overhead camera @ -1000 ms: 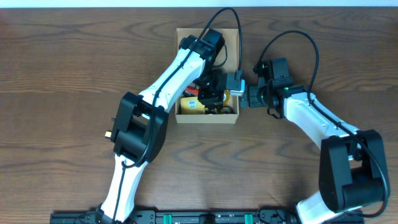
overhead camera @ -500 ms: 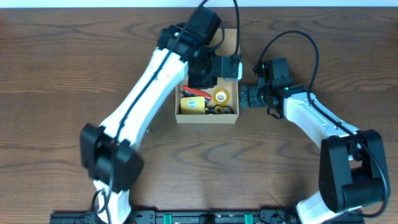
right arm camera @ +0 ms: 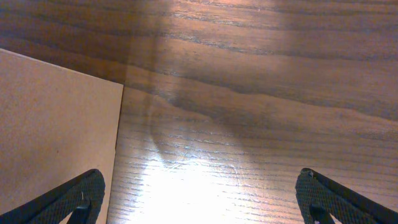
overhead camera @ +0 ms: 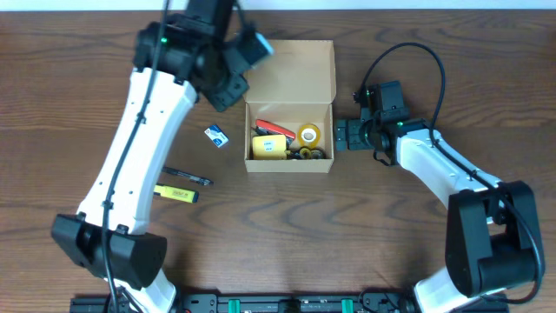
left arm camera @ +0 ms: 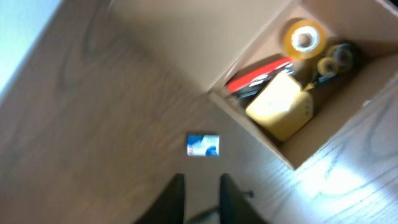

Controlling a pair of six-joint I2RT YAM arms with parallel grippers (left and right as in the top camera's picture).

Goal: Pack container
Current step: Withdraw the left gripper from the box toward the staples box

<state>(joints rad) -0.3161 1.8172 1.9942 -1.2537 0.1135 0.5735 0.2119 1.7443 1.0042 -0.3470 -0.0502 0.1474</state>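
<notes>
Three items are not yet in the box, so the packing is only partly done. The left gripper (left arm camera: 200, 202) hovers high over the table, fingers (left arm camera: 177, 198) parted by a narrow gap with nothing between them. A small blue-and-white packet (left arm camera: 203, 145) lies flat on the wood straight ahead of those fingertips, close by. The container (left arm camera: 205, 43) sits ahead and off to their right, flap lid thrown back. It already holds a tape roll (left arm camera: 303, 38), a red pen (left arm camera: 258, 72) and a yellow block (left arm camera: 280, 106).

A black pen (overhead camera: 187, 177) and a yellow highlighter (overhead camera: 176, 193) lie side by side on the table, the pen partly visible in the wrist view by the left fingertips.

The right gripper (right arm camera: 199, 186) has its fingers spread wide and released, holding nothing. The container's wall sits just inside its left finger and bare wood lies between the tips. It looks parked beside the box, perhaps to steady it.

My read is that the step in hand is fetching the next loose piece, most likely the packet. That calls for dropping straight down, spreading the fingers to span the packet, and squaring up to its edges, since it lies thin and flat on the wood.
</notes>
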